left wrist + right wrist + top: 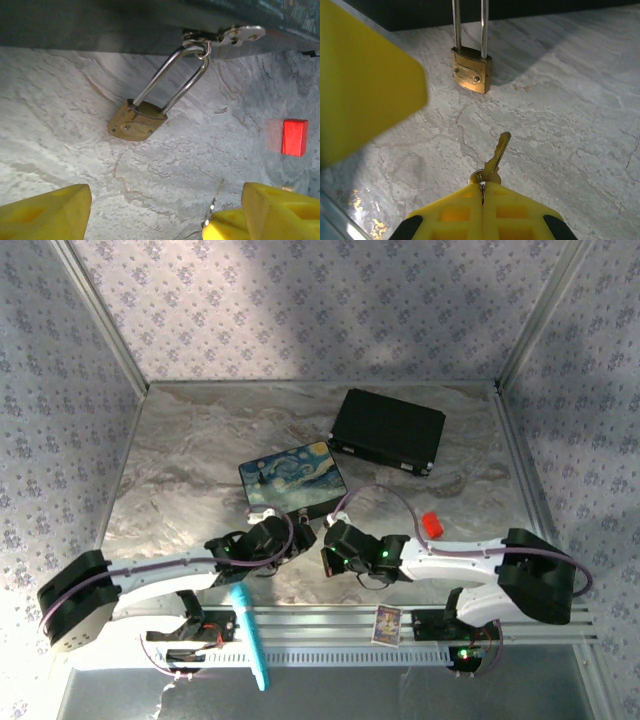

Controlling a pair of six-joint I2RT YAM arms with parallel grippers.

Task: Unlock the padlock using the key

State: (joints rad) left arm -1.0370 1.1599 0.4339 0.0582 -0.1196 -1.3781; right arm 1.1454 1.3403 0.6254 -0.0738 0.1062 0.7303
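Padlock (471, 70) lies on the worktop (570, 100) at 12 o'clock from the key (496, 155), shackle through the box (292, 483) hasp. Right end effector (481, 187) pinches the key; left end effector (162, 212) gapes empty. I'd steady the body with the left first, then go in slow.

Overhead, the light is soft and even, a little dim, with pale washed-out patches on the walls (300, 300) and little fine detail. From the left wrist, the padlock (137, 122) is sharp and well lit. The painted box (100, 25) behind it sits in deep shadow, and the yellow fingers (45, 212) of the left gripper (165, 200), nearer than the padlock, are soft. From the right wrist, the padlock (471, 70) glints, with a shadow stretching to its right. A yellow finger (365, 85) to its left is pure blur.
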